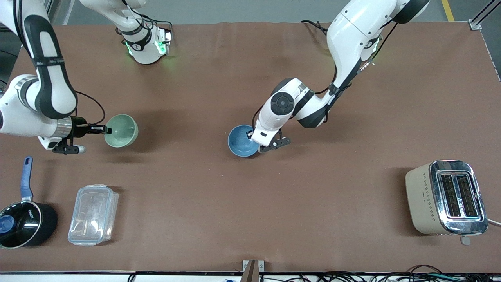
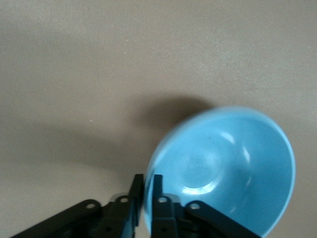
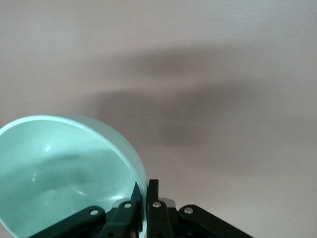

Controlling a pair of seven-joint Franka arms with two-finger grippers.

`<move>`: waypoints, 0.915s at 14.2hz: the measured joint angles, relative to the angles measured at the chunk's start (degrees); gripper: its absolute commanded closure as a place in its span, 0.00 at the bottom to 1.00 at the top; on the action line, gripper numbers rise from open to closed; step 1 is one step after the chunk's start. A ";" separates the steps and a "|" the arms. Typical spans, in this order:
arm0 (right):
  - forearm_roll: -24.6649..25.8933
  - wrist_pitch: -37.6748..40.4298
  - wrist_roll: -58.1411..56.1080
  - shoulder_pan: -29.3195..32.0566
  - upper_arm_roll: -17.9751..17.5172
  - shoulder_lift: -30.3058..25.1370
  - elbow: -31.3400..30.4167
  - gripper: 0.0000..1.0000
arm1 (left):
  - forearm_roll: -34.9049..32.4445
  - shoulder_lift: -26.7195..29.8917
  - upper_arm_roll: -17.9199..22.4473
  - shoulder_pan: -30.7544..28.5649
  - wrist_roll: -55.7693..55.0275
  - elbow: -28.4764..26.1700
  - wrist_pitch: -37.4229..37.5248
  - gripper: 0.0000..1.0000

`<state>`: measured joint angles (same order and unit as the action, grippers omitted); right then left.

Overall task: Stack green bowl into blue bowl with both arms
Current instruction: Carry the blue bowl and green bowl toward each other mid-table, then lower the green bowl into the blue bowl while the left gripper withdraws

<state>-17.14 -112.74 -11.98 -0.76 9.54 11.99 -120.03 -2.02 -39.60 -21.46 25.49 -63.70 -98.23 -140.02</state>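
The green bowl [image 1: 122, 131] is tilted and held above the table toward the right arm's end. My right gripper [image 1: 102, 128] is shut on its rim, one finger inside and one outside; in the right wrist view the gripper [image 3: 144, 196] pinches the green bowl [image 3: 64, 173]. The blue bowl [image 1: 242, 141] is near the middle of the table, tilted. My left gripper [image 1: 252, 137] is shut on its rim; in the left wrist view the gripper [image 2: 148, 191] clamps the blue bowl [image 2: 228, 163]. The two bowls are well apart.
A black saucepan with a blue handle [image 1: 23, 219] and a clear plastic lidded box [image 1: 93, 214] lie near the front camera toward the right arm's end. A beige toaster [image 1: 446, 197] stands toward the left arm's end.
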 measured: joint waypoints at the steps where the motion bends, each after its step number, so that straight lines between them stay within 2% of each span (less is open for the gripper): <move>1: -0.03 0.12 4.54 -0.03 -2.66 -0.81 0.10 0.99 | 0.00 0.06 0.04 -0.04 -0.50 0.21 0.00 0.01; 4: -0.09 -0.48 19.21 -0.28 -12.19 -1.72 1.09 0.99 | 0.00 1.23 0.62 -0.78 -0.87 1.13 0.09 0.00; 6: -0.10 -2.06 28.40 -0.69 -17.90 -1.73 2.69 0.99 | -0.11 4.47 0.88 -3.47 -0.27 2.00 2.40 0.00; 10: -0.10 -11.41 44.74 -0.95 -28.61 -1.12 3.37 0.99 | -0.27 16.43 1.03 -13.72 10.44 2.69 14.34 0.00; 13: -0.05 -17.39 52.12 -1.78 -34.25 0.75 3.34 0.99 | -0.27 24.34 1.11 -21.50 21.03 3.75 23.71 0.00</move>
<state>-17.19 -130.12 40.14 -2.55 -24.71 12.74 -116.69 -2.29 -15.25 -20.36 3.98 -42.67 -94.48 -116.30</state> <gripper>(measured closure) 0.960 0.000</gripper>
